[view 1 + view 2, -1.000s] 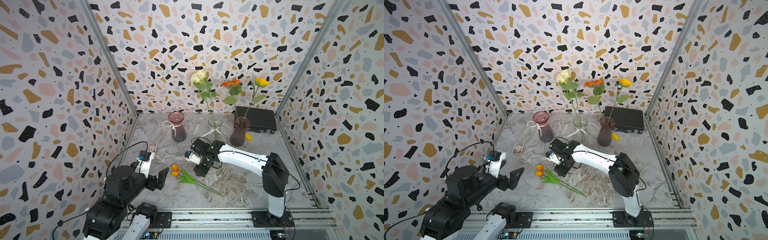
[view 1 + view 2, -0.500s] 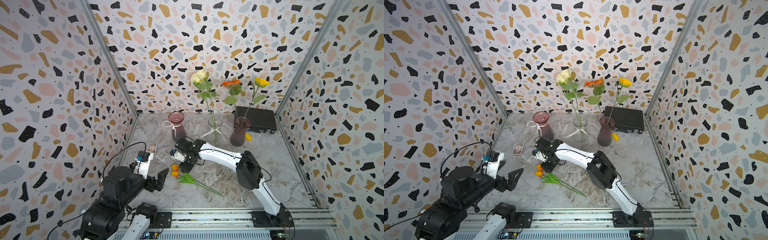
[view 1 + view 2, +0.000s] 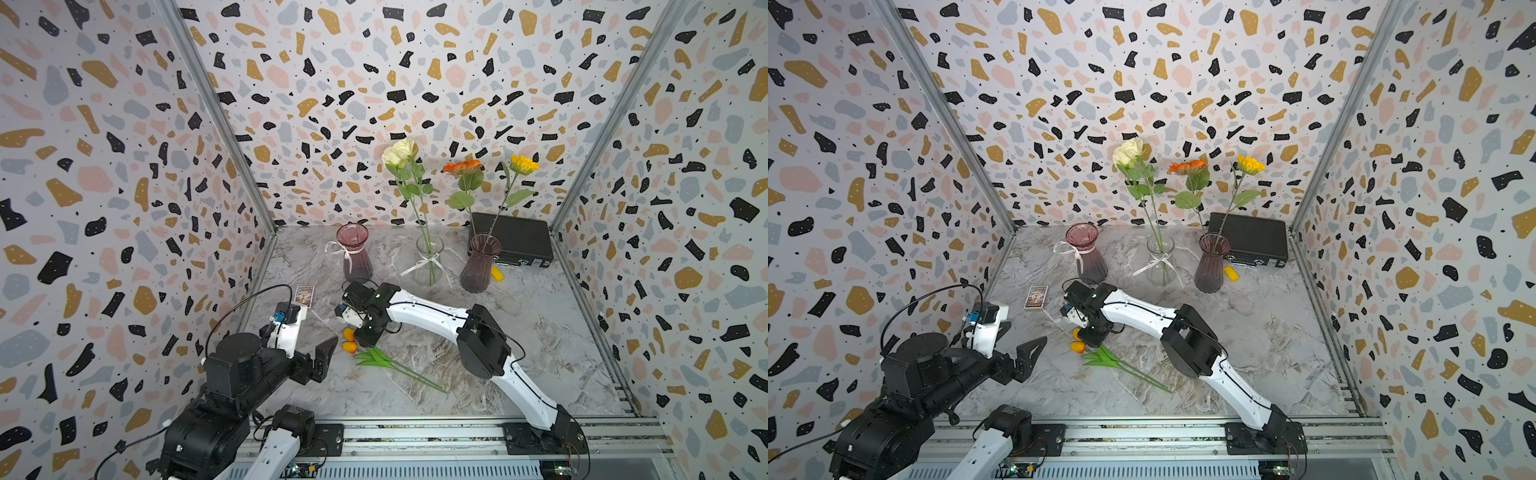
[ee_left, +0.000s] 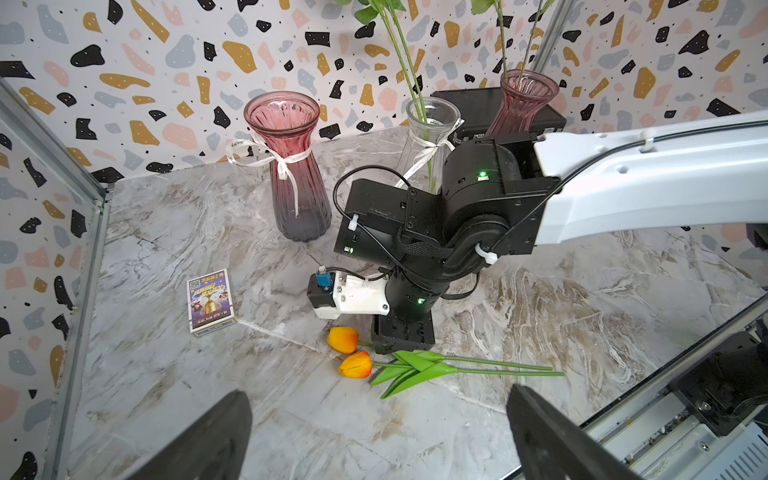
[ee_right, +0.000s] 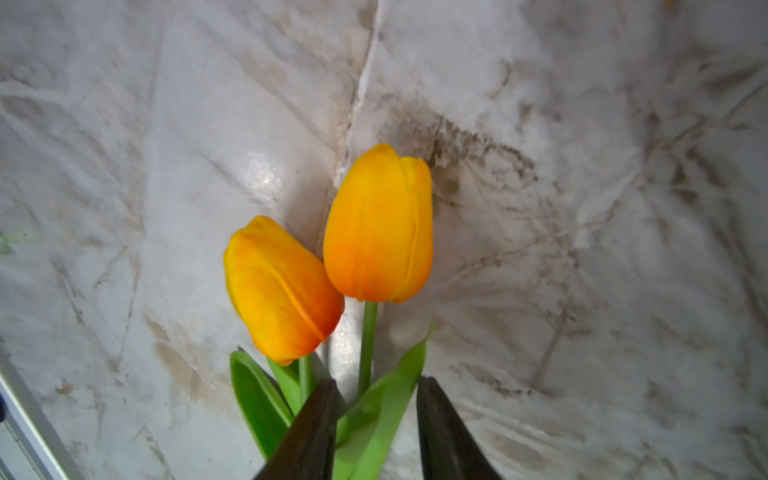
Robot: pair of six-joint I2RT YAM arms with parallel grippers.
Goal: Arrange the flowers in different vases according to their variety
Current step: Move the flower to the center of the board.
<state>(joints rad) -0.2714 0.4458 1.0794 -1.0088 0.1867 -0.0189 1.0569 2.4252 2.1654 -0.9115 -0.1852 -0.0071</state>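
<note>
Two orange tulips lie side by side on the marble floor, stems pointing toward the front right. My right gripper is lowered over them just behind the blooms. Its jaws stand a little apart, astride one tulip's stem and leaf, and its body hides the fingers in both top views. My left gripper hovers wide open and empty, left of the tulips. The pink-red vase is empty. The clear vase holds the cream roses. The purple-brown vase holds the orange and yellow daisies.
A black flat case lies at the back right behind the purple-brown vase, with a small yellow block beside it. A small card box lies left of my right wrist. Patterned walls close in three sides.
My right arm has swung left from mid-floor and come down over the tulips, its jaws narrowing. The tulips lie where they were. The left arm has barely shifted.
</note>
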